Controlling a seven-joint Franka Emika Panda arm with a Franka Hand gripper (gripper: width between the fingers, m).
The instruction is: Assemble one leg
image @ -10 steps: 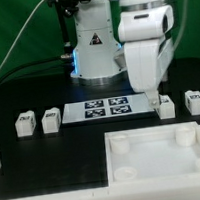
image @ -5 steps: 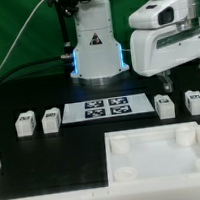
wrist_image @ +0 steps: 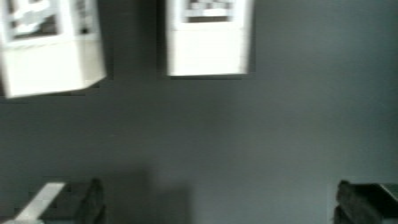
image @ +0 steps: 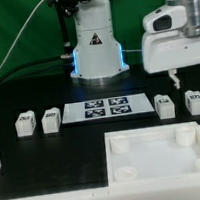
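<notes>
- exterior view: four legs lie in a row across the middle of the black table (image: pixel 57 178). each is a small white block lying on its side with a black-and-white square tag on its face.
- the outer left leg (image: pixel 26 122) and inner left leg (image: pixel 51 119) lie toward the table edge at the exterior view's left. the inner right leg (image: pixel 165 106) and outer right leg (image: pixel 196 102) lie toward the opposite edge.
- the marker board (image: pixel 109 108) lies flat between the two pairs.
- the gripper (image: pixel 186 75) hangs in the air above the right pair, touching neither leg.
- a large white tray-like piece (image: pixel 157 172) with round sockets lies along the near edge, toward the near corner at the exterior view's right.
- behind the row are the arm's base (image: pixel 94 48) with a blue glow, a white cable (image: pixel 25 36) and a green backdrop (image: pixel 4 28).
- wrist view: a leg (wrist_image: pixel 210 38) and another leg (wrist_image: pixel 50 45) lie side by side, white, with their tags cut off by the frame. i cannot tell which is which.
- the dark fingertips (wrist_image: pixel 68 203) are spread wide with only bare table between them, so the gripper holds nothing.
</notes>
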